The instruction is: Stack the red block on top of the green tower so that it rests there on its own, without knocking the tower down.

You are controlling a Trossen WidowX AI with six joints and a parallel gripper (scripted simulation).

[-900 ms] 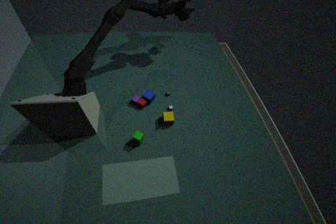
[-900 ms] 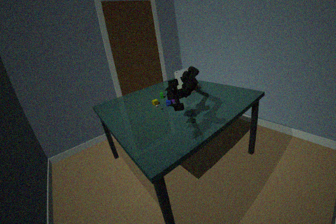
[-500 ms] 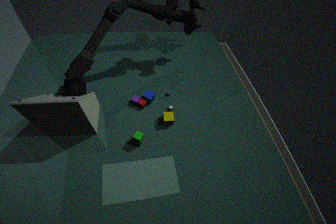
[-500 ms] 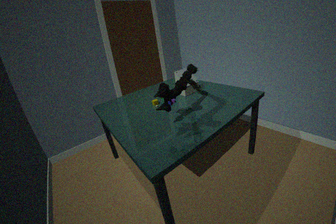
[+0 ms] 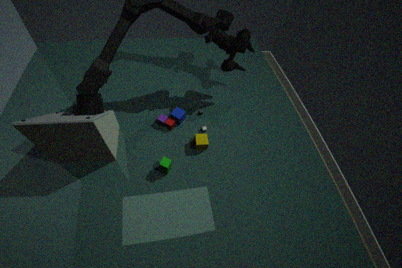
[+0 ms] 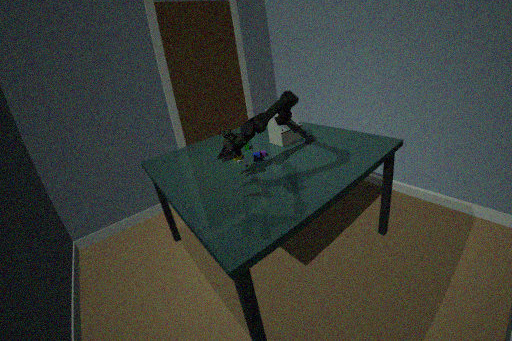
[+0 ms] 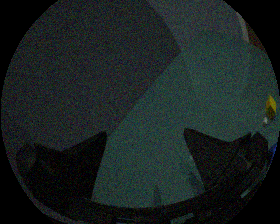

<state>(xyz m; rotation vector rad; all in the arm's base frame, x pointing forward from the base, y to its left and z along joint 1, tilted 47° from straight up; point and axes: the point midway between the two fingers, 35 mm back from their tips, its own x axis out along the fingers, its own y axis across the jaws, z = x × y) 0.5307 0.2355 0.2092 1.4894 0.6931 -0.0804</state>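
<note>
The red block [image 5: 169, 123] sits low on the table, against the blue block [image 5: 178, 114] [image 6: 257, 156] and beside the purple block [image 5: 162, 118]. I cannot make out the red block in the exterior view or the wrist view. The green tower [image 5: 166, 163] [image 6: 247, 147] stands apart from them, nearer the front in the top view; its lower part is dark and hard to make out. My gripper [image 5: 249, 60] [image 7: 145, 135] is wide open and empty. It hangs high above the table, away from the red block and the tower, toward the far right in the top view.
A yellow block [image 5: 202, 139] [image 7: 270, 106] stands between the tower and a tiny white cube [image 5: 203, 128] [image 7: 265, 120]. A tiny dark object [image 5: 199, 113] lies right of the blue block. The arm's pale base box [image 5: 106, 134] is at the left. A pale rectangle [image 5: 169, 217] shows in front of the tower.
</note>
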